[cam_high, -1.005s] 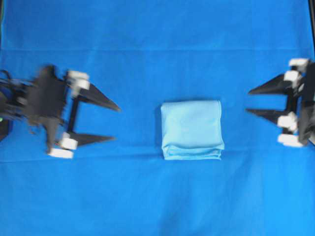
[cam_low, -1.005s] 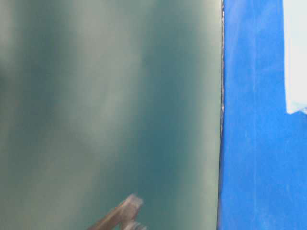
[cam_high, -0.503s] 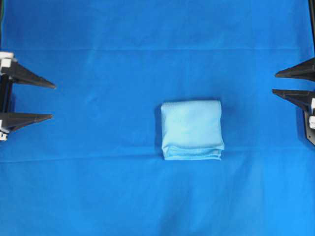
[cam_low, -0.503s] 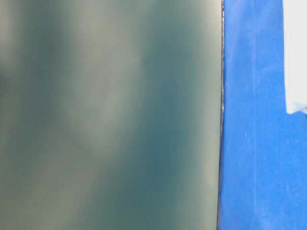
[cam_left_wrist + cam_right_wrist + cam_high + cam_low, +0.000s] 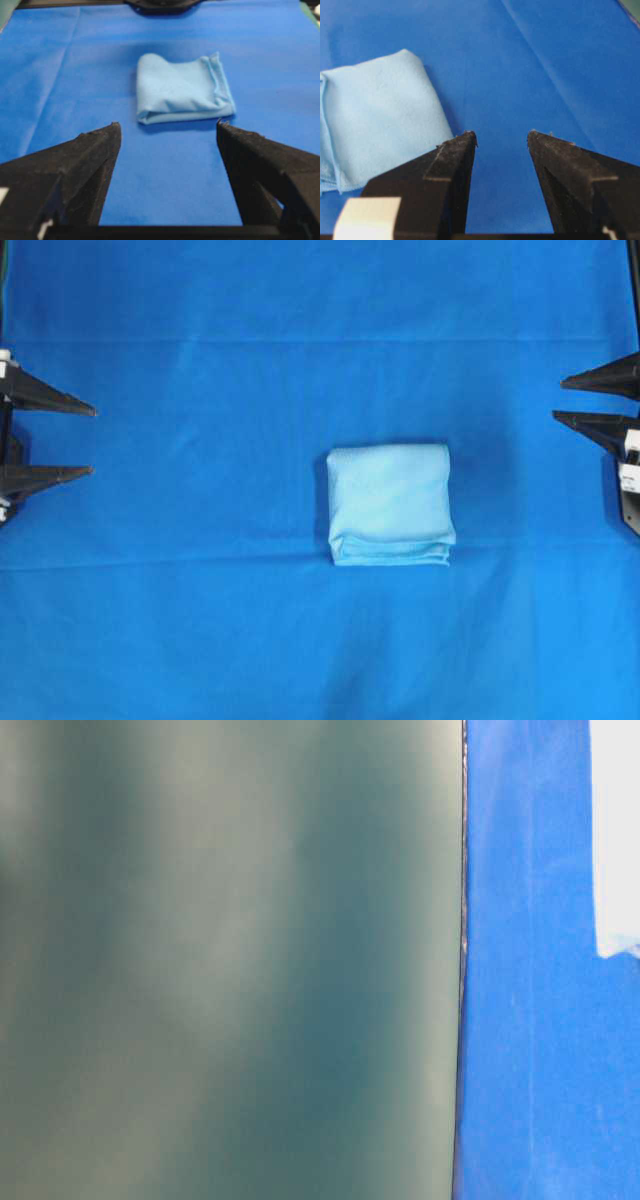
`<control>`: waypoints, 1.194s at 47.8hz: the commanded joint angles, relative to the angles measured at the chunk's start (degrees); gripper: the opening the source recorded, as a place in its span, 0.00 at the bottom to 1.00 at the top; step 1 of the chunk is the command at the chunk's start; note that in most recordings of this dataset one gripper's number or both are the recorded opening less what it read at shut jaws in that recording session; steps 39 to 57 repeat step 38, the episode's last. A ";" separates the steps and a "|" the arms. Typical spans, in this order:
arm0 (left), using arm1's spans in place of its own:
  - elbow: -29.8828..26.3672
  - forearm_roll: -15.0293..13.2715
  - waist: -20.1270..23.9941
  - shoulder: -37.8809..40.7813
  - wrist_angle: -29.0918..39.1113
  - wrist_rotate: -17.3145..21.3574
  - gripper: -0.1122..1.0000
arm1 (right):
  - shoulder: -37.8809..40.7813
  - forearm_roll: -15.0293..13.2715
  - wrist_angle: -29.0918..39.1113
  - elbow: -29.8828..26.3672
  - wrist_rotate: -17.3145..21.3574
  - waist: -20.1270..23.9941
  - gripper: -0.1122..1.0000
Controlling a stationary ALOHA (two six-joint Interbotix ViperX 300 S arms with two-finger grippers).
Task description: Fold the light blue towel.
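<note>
While both my arms wait at the edges | overhead: light blue towel point(image 5: 390, 504) lies folded mid-cloth on blue table covering point(image 5: 200, 620), left gripper point(image 5: 85, 443) and right gripper point(image 5: 558, 400) spread, empty, well apart from it | table-level: blurred | left wrist: towel ahead between tips | right wrist: towel at left.

Light blue towel point(image 5: 390, 504), folded, mid-table
</note>
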 commanded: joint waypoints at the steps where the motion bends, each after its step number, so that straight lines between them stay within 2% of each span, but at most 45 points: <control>1: -0.70 0.09 0.18 0.70 -0.26 0.00 0.74 | 0.53 -0.35 -0.26 -0.70 0.18 -0.18 0.58; 57: -0.53 0.09 0.97 0.70 -0.26 0.00 0.74 | 0.53 -0.35 -0.26 -0.70 0.18 -0.18 0.58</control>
